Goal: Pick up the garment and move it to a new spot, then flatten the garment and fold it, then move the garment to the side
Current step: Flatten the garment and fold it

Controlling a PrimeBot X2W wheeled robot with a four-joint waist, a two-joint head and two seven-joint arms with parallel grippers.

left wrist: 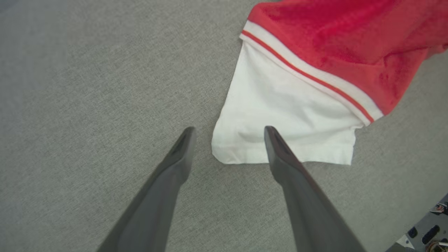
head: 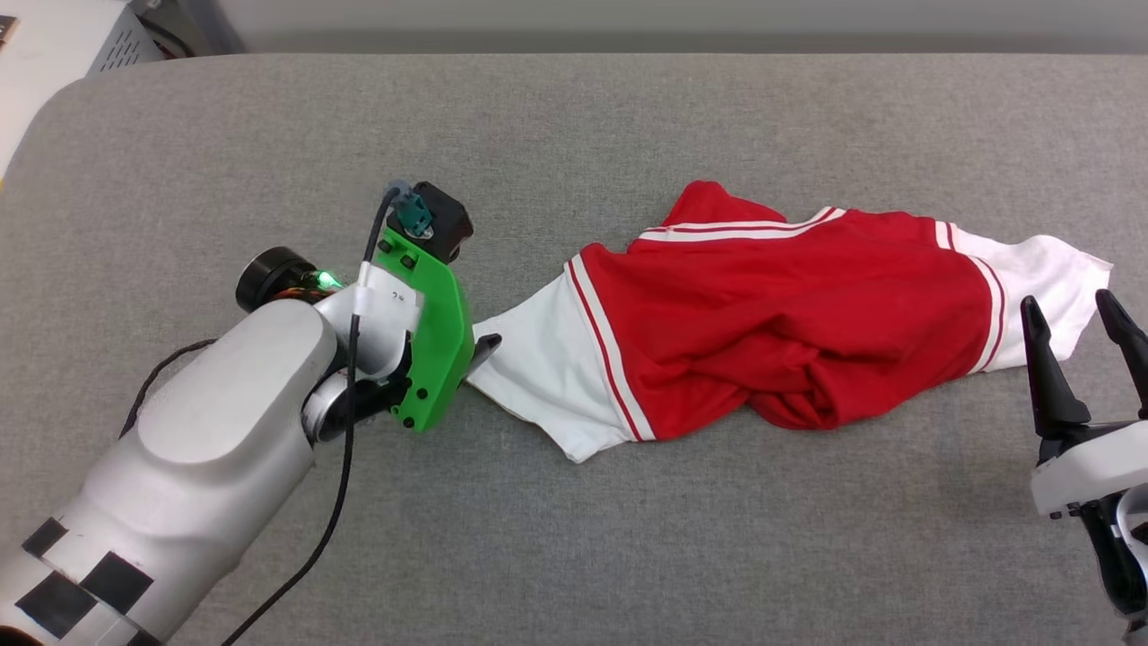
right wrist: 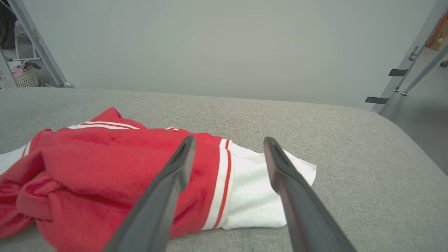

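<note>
The garment [head: 789, 314] is a red jersey with white sleeves and red-and-white striped trim, lying crumpled on the grey table [head: 628, 117], stretched left to right. My left gripper [head: 482, 352] sits at the end of the garment's left white sleeve [left wrist: 280, 115]. It is open, and the sleeve's hem corner lies between its fingers [left wrist: 175, 164] with nothing pinched. My right gripper [head: 1076, 309] stands open just in front of the right white sleeve [right wrist: 252, 196]. In the right wrist view the garment [right wrist: 98, 168] lies bunched below and beyond the open right gripper [right wrist: 229, 140]. No numerals show on the garment.
The grey padded table has a rounded far-left corner [head: 54, 108] and a rounded far-right corner [right wrist: 395, 122]. A white perforated box [head: 121, 40] stands beyond the table at the far left. Metal frame legs [right wrist: 409, 59] stand beyond the table, and a black cable [head: 336, 502] trails from my left arm.
</note>
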